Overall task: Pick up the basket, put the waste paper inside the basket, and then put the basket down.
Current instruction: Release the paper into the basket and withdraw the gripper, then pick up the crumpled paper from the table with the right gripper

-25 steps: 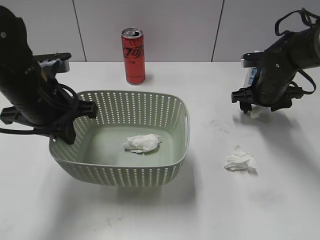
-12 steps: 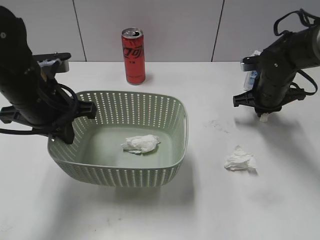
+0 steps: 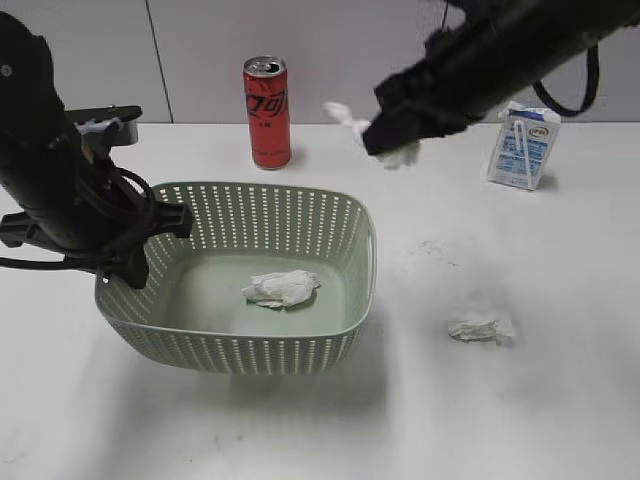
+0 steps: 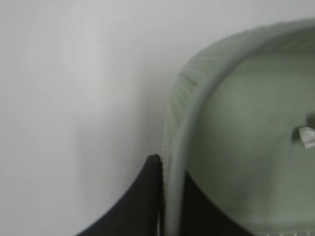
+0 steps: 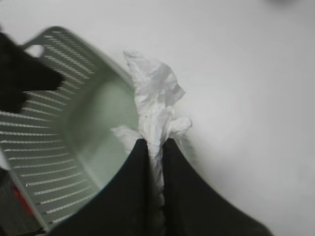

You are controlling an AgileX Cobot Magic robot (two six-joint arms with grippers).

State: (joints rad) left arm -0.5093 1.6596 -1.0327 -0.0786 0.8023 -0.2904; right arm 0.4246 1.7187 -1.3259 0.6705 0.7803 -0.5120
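The pale green basket point(image 3: 270, 270) hangs tilted, lifted at its left end by my left gripper point(image 3: 135, 262), which is shut on its rim point(image 4: 173, 196). One wad of waste paper point(image 3: 284, 287) lies inside the basket. My right gripper point(image 3: 385, 140) is shut on a second wad point(image 3: 345, 118) and holds it in the air above the basket's far right corner; in the right wrist view the wad point(image 5: 155, 105) sticks out past the fingers above the basket's edge point(image 5: 74, 123). A third wad point(image 3: 480, 328) lies on the table to the right.
A red can point(image 3: 266, 98) stands behind the basket by the wall. A blue-and-white drink carton point(image 3: 523, 145) stands at the back right. The table point(image 3: 480, 420) is white.
My right arm has swung from the back right, by the carton, leftward and up with a wad in its jaws. The carton now shows. The basket and left arm have not moved.
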